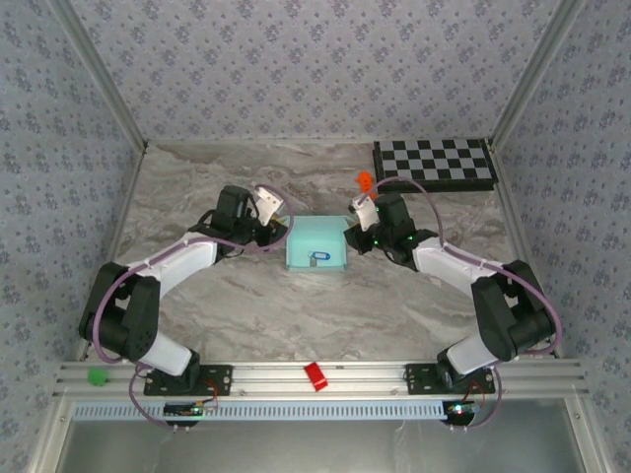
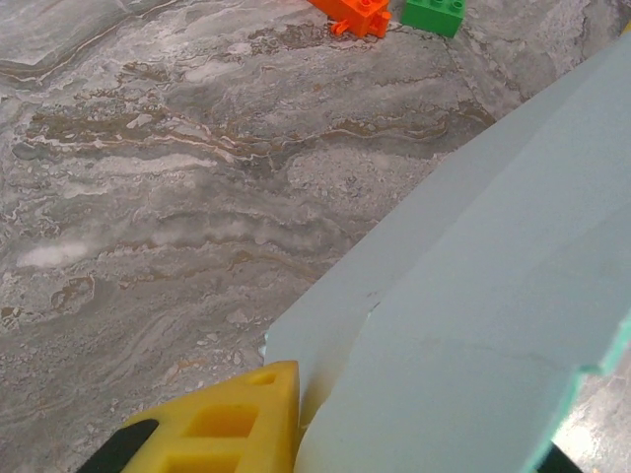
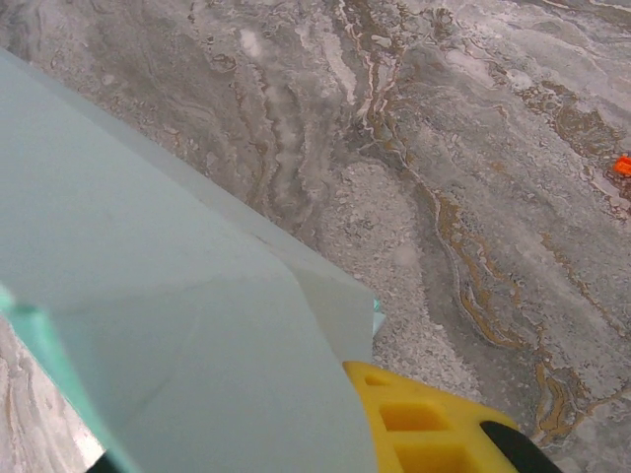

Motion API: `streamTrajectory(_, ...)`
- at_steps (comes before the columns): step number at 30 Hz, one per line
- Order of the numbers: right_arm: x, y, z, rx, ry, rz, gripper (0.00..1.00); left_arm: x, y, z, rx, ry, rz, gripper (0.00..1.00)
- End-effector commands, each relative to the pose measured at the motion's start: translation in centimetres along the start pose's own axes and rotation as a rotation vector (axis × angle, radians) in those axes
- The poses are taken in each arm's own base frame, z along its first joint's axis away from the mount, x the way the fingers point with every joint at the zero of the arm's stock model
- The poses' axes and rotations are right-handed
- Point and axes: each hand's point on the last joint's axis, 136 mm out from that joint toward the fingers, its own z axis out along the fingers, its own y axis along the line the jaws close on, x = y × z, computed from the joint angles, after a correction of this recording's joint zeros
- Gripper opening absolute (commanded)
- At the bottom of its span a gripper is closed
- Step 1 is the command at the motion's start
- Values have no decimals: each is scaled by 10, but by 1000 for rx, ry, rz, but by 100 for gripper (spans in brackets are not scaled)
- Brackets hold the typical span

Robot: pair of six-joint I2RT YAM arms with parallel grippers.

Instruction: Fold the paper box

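Fingers first: the left fingers [image 2: 232,429] show one yellow pad pressed against the edge of a raised pale aqua flap. The mate is hidden behind the card, so I cannot tell whether the pair has closed on it. The right fingers [image 3: 424,424] mirror this, with one yellow pad touching the opposite flap and its partner hidden behind the card, so their state cannot be told either. From above, both arms reach inward and meet the paper box [image 1: 315,243] on its left and right sides. The box sits about mid-surface, well clear of every edge. Progress, as a judgement: the sheet no longer lies flat. From above it reads as a compact rectangle with a darker band along its near side, and both wrist views show creased panels standing up off the marble. The body looks partly formed, with the side flaps in hand. Tucking the flaps and closing the top appear still to be done. A small dark blue mark [image 1: 315,259] sits at the near side of the box; I cannot identify it. An orange brick [image 1: 364,180] lies beyond the box, with a green brick [image 2: 434,14] just beside it. A checkered board [image 1: 434,163] occupies the far right corner.
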Motion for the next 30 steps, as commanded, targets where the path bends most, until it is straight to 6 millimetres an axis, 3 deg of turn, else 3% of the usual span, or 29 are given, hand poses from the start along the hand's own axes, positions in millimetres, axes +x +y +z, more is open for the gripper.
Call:
streamTrajectory(1, -18, -1, 0, 40, -47, 25, 19, -17, -7, -1, 14, -40, -17, 21)
streamTrajectory(16, -26, -1, 2, 176, -130, 96, 16, -26, -4, -4, -95, -105, -99, 23)
streamTrajectory(24, -23, 0, 4, 217, -142, 118, 15, -21, 2, 0, -132, -94, -156, 23)
streamTrajectory(30, -19, -4, 2, 253, -140, 104, 14, -17, 4, -4, -154, -81, -145, 30)
